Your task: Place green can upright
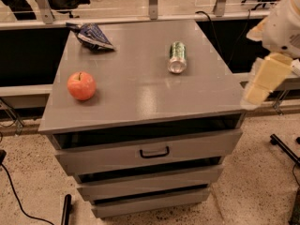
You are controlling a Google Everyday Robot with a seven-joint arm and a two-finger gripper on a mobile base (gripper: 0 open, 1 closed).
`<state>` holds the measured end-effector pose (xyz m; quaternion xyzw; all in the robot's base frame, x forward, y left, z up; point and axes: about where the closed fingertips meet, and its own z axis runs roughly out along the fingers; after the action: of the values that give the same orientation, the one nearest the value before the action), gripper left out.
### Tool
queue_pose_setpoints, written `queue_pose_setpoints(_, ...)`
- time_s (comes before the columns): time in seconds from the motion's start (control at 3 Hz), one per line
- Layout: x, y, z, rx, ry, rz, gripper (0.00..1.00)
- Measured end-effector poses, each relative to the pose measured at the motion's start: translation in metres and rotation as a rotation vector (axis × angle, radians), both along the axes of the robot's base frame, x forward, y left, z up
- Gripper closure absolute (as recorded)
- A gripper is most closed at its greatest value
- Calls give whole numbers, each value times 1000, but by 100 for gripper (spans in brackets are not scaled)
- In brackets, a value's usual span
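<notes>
So, going from the left: a red apple [81, 86] sits near the left edge of the grey cabinet top [140, 100], and behind it at the back left corner there's a crumpled blue snack bag [91, 35]. Neither matters for the job, and both are well away from the can, so I'd guess they won't get in the way.

The green can [177, 56] is right of centre toward the back, lying on its side with its silver end facing the camera. It's apart from everything else, nothing touching it. It hasn't been stood up yet, so the whole task is pretty much left to do.

Under the top are three drawers. The upper drawer [154, 152] has a dark handle and a dark gap above it, but I can't see what's inside any of them.

Far right, the gripper [257, 89] hangs off the cabinet's right front corner, beside the top rather than over it and well away from the can. It's spread wide open. It isn't holding anything that I can see.
</notes>
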<state>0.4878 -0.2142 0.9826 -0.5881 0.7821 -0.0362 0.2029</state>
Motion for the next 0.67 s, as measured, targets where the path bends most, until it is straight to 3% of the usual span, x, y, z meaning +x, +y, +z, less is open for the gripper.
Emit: queue_pose_setpoints(0.67,134,39,-9,148,-48,-86,0)
